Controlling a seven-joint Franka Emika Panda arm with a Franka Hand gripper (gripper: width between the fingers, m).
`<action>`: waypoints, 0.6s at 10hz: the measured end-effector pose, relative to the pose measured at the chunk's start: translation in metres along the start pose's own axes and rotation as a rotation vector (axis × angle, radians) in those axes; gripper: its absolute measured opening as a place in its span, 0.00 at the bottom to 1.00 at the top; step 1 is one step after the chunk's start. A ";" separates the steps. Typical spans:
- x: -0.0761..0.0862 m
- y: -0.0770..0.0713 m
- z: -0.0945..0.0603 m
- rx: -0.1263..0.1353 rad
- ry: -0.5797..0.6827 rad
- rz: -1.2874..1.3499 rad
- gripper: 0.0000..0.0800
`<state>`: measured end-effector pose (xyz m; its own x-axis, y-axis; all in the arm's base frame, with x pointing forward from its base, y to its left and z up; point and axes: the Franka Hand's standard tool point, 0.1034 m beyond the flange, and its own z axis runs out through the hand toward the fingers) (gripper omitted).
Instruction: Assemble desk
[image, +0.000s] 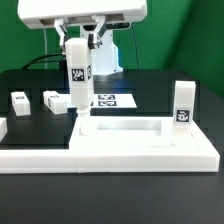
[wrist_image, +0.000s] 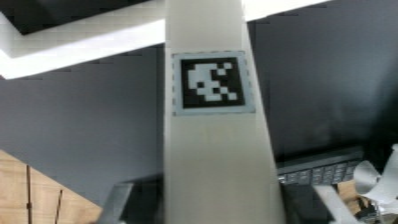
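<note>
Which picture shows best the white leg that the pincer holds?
The exterior view: it shows the whole leg, upright in the pincer at a corner of the tabletop. The wrist view shows only part of its tagged face, close up.

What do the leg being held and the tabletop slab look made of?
The leg: likely hard plastic, matte white; flat even faces, straight edges, with a black-and-white tag on it, printed or stuck, can't tell. The tabletop slab: seemingly the same white plastic; uniform colour, crisp raised rims, soft sheen at most.
</note>
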<state>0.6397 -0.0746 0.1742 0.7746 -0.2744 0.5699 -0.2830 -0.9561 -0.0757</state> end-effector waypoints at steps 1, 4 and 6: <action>-0.004 -0.001 0.010 -0.003 -0.008 -0.004 0.36; -0.018 -0.004 0.023 -0.007 -0.034 -0.015 0.36; -0.020 -0.008 0.027 -0.006 -0.037 -0.020 0.36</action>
<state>0.6422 -0.0644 0.1415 0.8007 -0.2585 0.5403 -0.2702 -0.9610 -0.0593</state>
